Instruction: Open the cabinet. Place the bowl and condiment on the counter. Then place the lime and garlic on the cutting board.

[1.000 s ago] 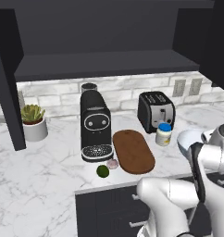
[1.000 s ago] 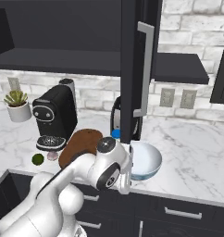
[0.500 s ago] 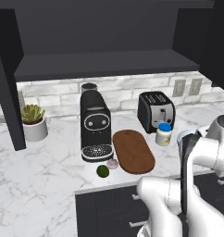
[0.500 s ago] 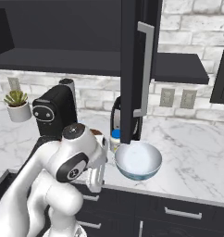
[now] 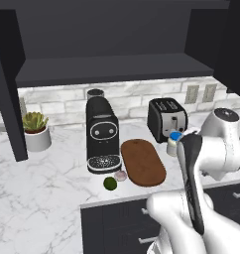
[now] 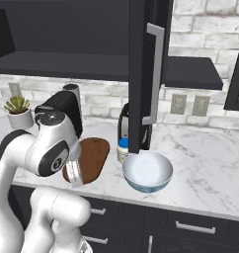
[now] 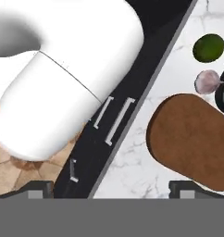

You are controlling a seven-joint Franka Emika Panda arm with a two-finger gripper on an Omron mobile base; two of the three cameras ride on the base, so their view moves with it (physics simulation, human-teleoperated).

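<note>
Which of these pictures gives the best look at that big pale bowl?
The right base view: the bowl sits whole and unobstructed on the counter, beside the blue-lidded condiment. In the left base view the robot's arm hides almost all of it.

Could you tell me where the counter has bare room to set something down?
The counter is bare between the potted plant and the coffee machine, and right of the bowl. The cutting board top is free. It is crowded where the lime and garlic sit, and around the condiment by the toaster.
</note>
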